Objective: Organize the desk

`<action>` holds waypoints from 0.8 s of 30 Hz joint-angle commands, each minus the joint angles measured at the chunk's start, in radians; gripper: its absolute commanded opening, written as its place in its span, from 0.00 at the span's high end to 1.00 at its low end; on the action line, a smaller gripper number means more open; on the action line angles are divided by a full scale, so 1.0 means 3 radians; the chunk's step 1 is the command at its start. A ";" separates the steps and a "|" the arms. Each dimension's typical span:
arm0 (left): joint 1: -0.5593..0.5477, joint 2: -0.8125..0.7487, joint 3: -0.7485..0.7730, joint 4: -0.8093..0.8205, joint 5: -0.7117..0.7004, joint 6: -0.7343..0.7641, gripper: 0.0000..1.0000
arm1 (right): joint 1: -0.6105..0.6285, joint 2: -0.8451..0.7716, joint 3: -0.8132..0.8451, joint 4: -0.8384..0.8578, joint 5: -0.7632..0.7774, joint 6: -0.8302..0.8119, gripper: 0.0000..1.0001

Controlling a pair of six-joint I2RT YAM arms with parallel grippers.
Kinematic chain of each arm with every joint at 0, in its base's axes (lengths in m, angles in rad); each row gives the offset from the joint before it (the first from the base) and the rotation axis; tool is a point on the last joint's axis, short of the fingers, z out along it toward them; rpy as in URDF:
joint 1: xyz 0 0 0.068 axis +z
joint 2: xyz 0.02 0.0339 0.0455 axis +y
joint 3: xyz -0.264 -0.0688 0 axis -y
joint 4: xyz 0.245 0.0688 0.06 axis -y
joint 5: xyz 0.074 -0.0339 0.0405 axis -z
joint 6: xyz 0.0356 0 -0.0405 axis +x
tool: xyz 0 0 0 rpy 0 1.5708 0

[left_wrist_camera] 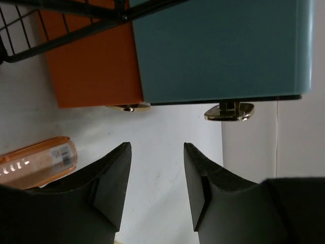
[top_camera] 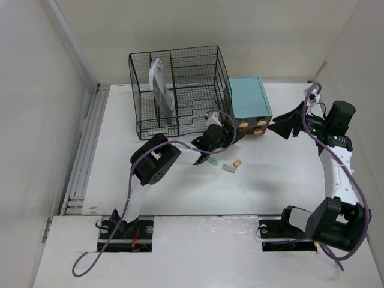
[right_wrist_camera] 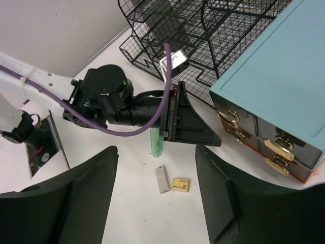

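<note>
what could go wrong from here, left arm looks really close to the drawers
1. The open left gripper sits close to the teal box; pushing forward could shove it or catch a brass handle.
2. The green tube lies with one end under that gripper and may roll away if the arm brushes it.
3. The purple cable runs close to the rack and might snag on the wire.

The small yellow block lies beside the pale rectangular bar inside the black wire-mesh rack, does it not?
No: the right wrist view shows the small yellow block beside the pale rectangular bar on the white desk, not in the rack.
</note>
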 commanded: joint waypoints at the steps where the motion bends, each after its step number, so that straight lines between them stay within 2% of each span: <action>1: 0.0006 0.0093 0.0228 0.0102 -0.0100 -0.0148 0.58 | -0.0040 -0.0004 0.0068 0.0085 -0.0190 -0.0032 0.32; 14: -0.0024 0.0283 0.0260 0.0102 -0.0310 -0.0209 0.58 | -0.0070 0.0057 0.0068 0.0085 -0.0348 -0.0032 0.32; 22: -0.0131 0.0313 -0.0139 0.0959 -0.0657 -0.0551 0.56 | -0.0070 0.0088 0.0068 0.0085 -0.0445 -0.0093 0.32; 24: -0.0163 0.0314 -0.0170 0.1017 -0.0734 -0.0628 0.56 | -0.0070 0.0088 0.0068 0.0085 -0.0445 -0.0093 0.32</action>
